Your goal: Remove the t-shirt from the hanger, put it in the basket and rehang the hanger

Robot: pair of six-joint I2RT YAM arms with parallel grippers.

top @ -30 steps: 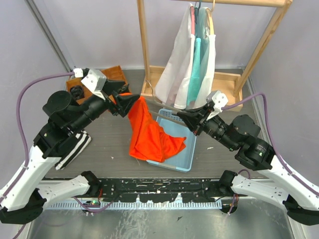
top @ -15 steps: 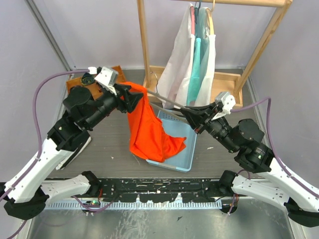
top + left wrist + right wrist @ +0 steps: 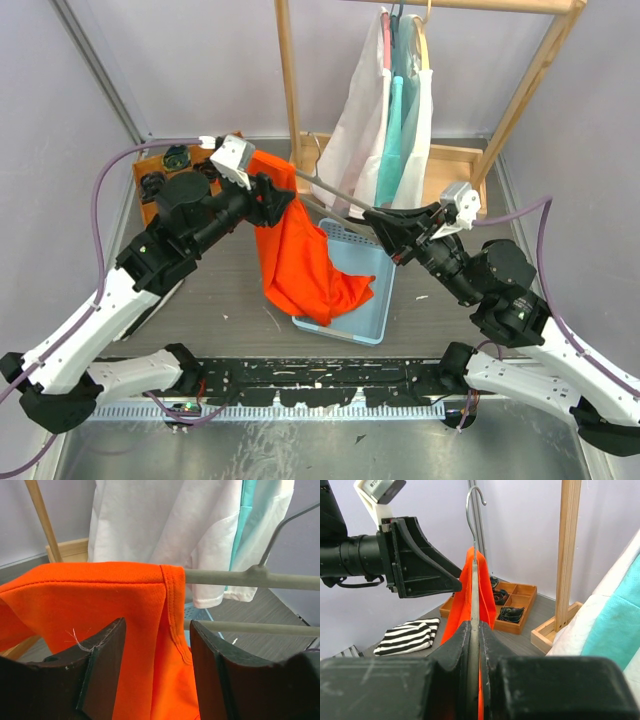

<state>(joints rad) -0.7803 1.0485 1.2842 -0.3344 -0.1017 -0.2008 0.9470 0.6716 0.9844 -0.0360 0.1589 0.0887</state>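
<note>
— Where's the t-shirt?
— Nearest me, the orange t-shirt (image 3: 295, 260) sags with its lower end bunched in the blue basket (image 3: 365, 258) on the worktop (image 3: 220, 295). Its top is draped over the grey wire hanger (image 3: 240, 576).
— Who has the hanger?
— My right fingers (image 3: 467, 635) are clamped on its end. My left fingers (image 3: 280, 200) stand apart, with the shirt's shoulder between them.
— And behind?
— White and teal garments (image 3: 355, 130) on the wooden rack (image 3: 288, 80).
</note>
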